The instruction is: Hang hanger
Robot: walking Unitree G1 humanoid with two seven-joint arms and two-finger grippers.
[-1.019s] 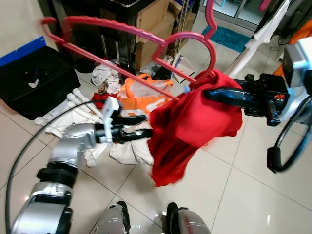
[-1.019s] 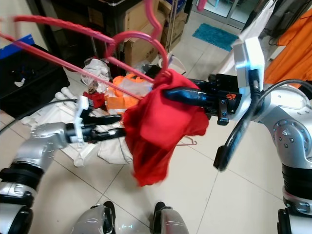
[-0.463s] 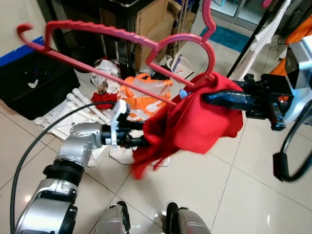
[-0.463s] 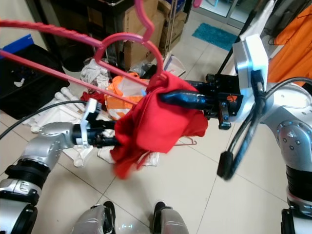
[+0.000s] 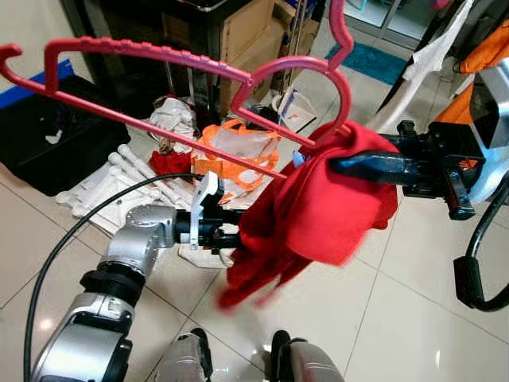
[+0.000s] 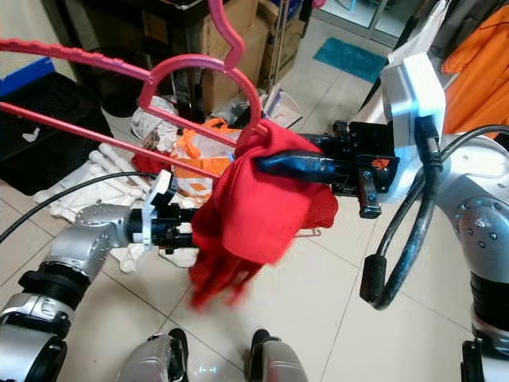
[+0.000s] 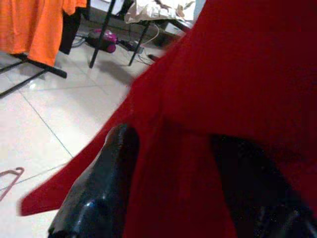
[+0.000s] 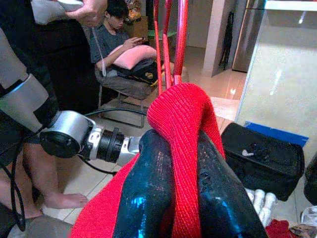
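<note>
The right gripper [image 5: 342,165] is pinched tight on the red cloth [image 5: 310,219], right where the cloth hangs over one end of the pink hanger [image 5: 183,68]. The hanger is up in the air in front of the robot, above the floor [image 5: 398,318], and its long bars reach out to the robot's left. The left gripper [image 5: 235,236] has gone into the lower part of the cloth, and its fingers are still open, with cloth between them. It looks like the robot is getting the cloth to sit well on the hanger, so the hanging itself is not done yet. Next it will likely need to pull the cloth flat along the bar, then carry the hanger to a rail and hook it on. The left wrist view shows both black fingers [image 7: 96,193] with red cloth lying between the two fingers, which the head views hide behind the cloth. The right wrist view shows a person [image 8: 116,39] sitting on a chair with a pink pillow [image 8: 131,57].
</note>
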